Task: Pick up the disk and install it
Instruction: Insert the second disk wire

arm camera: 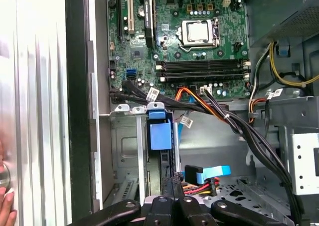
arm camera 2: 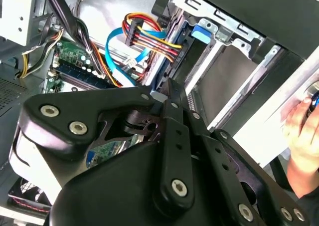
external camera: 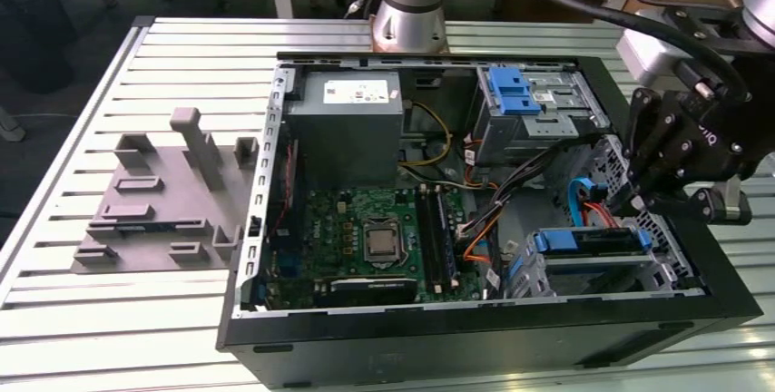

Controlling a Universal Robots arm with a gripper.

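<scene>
- Exterior view: high up, looking down at the open computer case [external camera: 485, 201] on the slatted bench [external camera: 73, 319], far enough to see the arm [external camera: 684, 147].
- First wrist view: close, facing into the case at the green board [arm camera: 189, 36].
- Second wrist view: very close, past black jaws, tilted.
- Shared in both wrist views: coloured cables [arm camera 2: 149, 36] [arm camera: 199, 178] and blue latch [arm camera: 160, 133].

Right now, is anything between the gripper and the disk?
Nothing visible. The gripper hangs just above the disk, which lies in the drive cage. The blue cable runs beside them, not between.
</scene>
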